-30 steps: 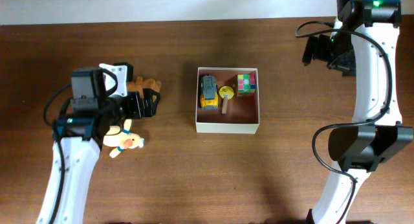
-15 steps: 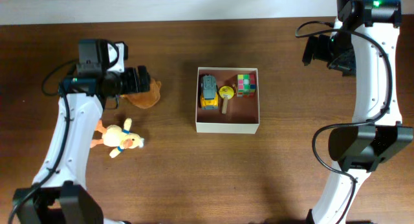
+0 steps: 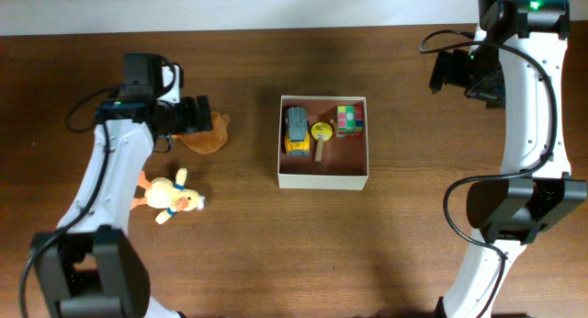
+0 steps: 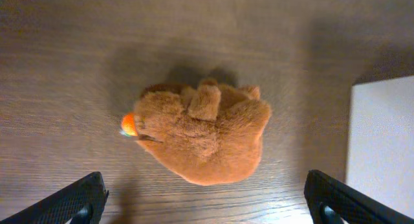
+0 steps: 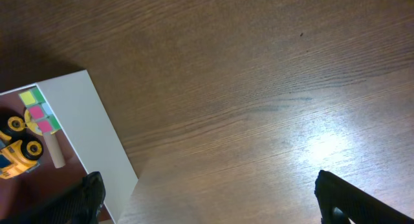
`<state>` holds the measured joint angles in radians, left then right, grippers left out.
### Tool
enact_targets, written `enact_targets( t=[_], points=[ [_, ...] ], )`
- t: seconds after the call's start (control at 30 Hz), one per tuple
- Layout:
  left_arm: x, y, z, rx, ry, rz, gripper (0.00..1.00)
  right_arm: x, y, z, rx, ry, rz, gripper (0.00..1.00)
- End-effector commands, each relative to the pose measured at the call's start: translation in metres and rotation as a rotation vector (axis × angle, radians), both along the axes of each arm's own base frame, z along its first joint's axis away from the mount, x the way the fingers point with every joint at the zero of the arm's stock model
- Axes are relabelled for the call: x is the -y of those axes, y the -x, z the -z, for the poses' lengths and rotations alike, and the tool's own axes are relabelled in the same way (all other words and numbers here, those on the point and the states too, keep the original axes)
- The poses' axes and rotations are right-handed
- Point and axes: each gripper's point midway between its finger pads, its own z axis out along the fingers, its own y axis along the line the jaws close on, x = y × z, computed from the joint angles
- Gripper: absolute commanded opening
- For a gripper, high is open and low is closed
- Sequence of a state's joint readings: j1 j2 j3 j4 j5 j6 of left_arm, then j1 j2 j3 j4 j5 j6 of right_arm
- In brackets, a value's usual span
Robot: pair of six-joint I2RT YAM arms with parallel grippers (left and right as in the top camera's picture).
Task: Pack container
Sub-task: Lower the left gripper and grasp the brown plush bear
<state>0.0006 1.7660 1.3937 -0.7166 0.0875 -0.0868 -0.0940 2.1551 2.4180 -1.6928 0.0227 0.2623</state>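
Note:
The container (image 3: pixel 323 179) is a square white box at the table's middle. It holds a yellow toy truck (image 3: pixel 296 131), a yellow round toy with a stick (image 3: pixel 320 135) and a colour cube (image 3: pixel 348 119). A brown plush toy (image 3: pixel 211 134) lies left of the container and is in the middle of the left wrist view (image 4: pixel 204 133). My left gripper (image 3: pixel 188 116) is open wide above it, fingers apart from it (image 4: pixel 207 201). A cream plush duck (image 3: pixel 170 197) lies further left and nearer. My right gripper (image 3: pixel 455 74) is open and empty above bare table, right of the container (image 5: pixel 77 120).
The wooden table runs to a pale wall along the far edge. The right arm's base stands at the right near side (image 3: pixel 514 212).
My left arm has swung down and away from the duck to the brown plush toy and has turned toward it. The right arm has not moved.

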Motion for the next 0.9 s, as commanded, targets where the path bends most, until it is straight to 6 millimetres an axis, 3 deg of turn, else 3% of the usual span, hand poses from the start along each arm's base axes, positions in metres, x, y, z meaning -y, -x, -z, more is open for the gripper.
enact_targets(
  t=[0.0,0.2,0.7,0.87],
  points=[
    [0.015,-0.004,0.024,-0.051,-0.038,0.054,0.99,0.004,0.001,-0.010,0.027,0.014,0.015,0.99],
    [0.028,-0.001,0.054,-0.117,-0.098,0.094,0.99,0.004,0.001,-0.010,0.027,0.014,0.015,0.99],
    [0.015,-0.016,0.051,-0.061,-0.164,0.045,1.00,0.004,0.001,-0.010,0.027,0.014,0.015,0.99],
    [0.014,-0.014,0.065,-0.092,-0.167,0.047,0.94,0.004,0.001,-0.010,0.027,0.014,0.015,0.99]
  ],
)
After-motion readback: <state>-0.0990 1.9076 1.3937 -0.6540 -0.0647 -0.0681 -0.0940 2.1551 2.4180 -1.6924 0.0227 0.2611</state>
